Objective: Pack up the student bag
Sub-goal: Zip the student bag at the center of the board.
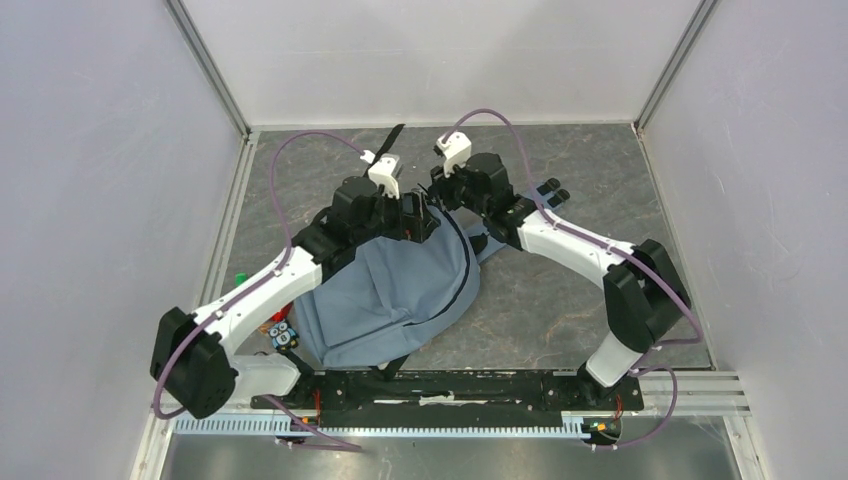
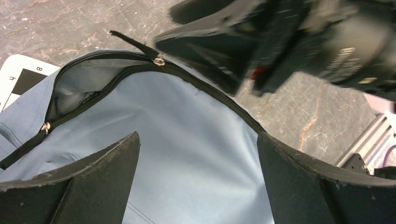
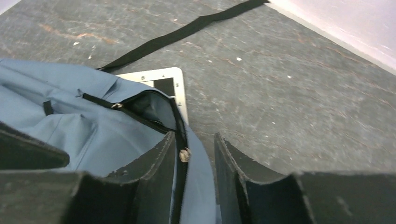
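The student bag [image 1: 400, 290], grey-blue with black zips, lies flat in the middle of the table, its mouth at the far end between both grippers. My left gripper [image 2: 198, 140] is wide open just above the bag's blue front panel [image 2: 187, 140], nothing pinched. A zip slider [image 2: 159, 60] sits at the top of the partly open mouth, which shows grey lining [image 2: 74, 84]. My right gripper [image 3: 195, 140] is open a little, astride the bag's zipped rim, a slider [image 3: 185, 155] against its left finger [image 3: 159, 158]; there is a gap to the other finger.
A white card with black squares [image 3: 163, 81] lies under the bag's far edge. A black strap [image 3: 187, 30] trails toward the back wall. Two black round pieces at the end of a blue strip lie behind the right arm; small colourful items [image 1: 283, 335] lie by the bag's near left.
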Motion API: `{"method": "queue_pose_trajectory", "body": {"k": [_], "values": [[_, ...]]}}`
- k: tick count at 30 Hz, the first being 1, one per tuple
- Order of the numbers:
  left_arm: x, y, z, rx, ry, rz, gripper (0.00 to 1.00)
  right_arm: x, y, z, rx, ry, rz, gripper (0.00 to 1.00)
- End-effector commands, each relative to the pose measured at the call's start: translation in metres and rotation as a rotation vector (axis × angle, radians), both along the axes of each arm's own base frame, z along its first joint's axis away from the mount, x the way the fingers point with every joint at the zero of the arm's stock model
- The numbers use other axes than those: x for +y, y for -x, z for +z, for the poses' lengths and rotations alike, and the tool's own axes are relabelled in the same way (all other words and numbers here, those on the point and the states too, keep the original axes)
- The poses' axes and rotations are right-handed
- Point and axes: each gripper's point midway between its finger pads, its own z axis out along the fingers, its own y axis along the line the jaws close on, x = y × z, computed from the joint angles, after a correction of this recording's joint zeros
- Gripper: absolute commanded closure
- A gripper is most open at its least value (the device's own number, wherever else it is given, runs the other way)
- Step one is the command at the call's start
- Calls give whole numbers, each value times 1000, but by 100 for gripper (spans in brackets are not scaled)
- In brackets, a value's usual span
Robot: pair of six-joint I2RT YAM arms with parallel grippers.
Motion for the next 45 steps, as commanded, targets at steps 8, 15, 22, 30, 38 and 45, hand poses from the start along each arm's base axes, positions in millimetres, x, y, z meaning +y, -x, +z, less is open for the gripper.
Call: {"method": "queue_pose_trajectory", "body": {"k": [8, 15, 22, 30, 38, 45], "values": [[9, -61, -8, 47, 77, 134, 0, -62, 22, 16, 15, -124, -175, 37], [-8, -83, 4, 95, 267, 162, 0, -55, 48, 9, 22, -110, -37, 20], [-20, -102, -6, 132, 274, 164, 2, -43, 59, 1, 60, -109, 49, 17], [-22, -115, -25, 220, 264, 232, 13, -36, 58, -18, 113, -86, 58, 18], [-27, -120, -38, 271, 254, 243, 48, -31, 56, -33, 149, -56, 65, 20], [-22, -116, -33, 258, 267, 256, 98, -40, 52, -51, 187, -9, 7, 54]]}}
